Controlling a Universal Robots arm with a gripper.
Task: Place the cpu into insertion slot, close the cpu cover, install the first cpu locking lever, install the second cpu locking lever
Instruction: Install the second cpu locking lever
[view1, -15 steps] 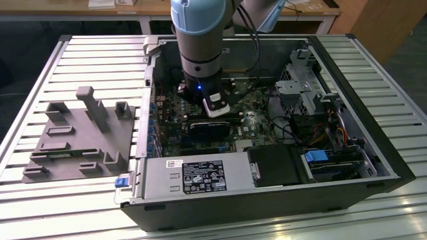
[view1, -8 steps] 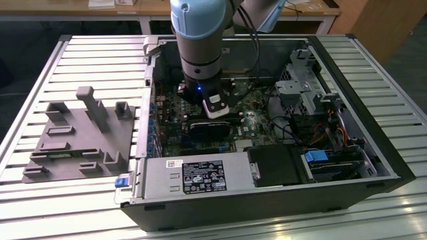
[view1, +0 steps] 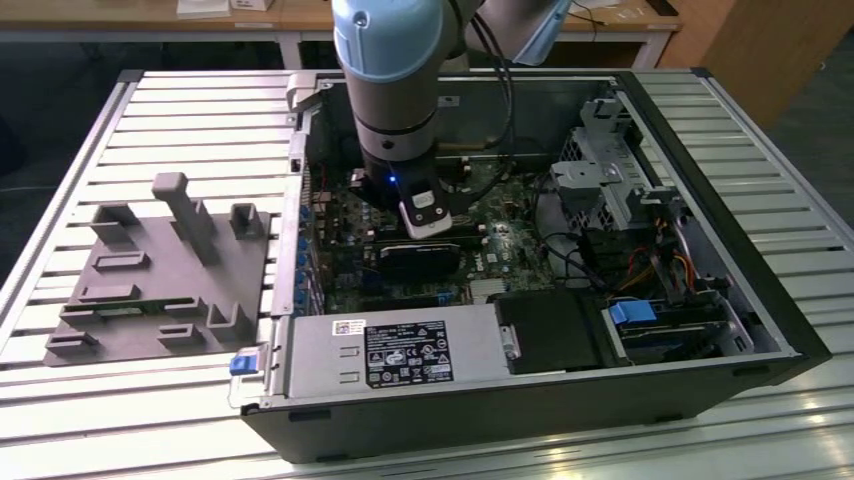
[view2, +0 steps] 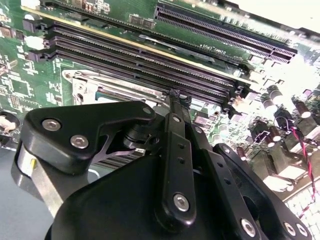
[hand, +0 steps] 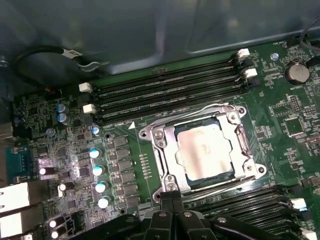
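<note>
Open computer case lies on a slatted metal bench; a grey fixture sits beside it toward the exterior view's left; wooden desks stand behind. The hand, fingers pressed together (nothing pinched), hangs at the slot's edge. The cpu sits in the slot, cover down around it; memory slots run just beside.
</note>
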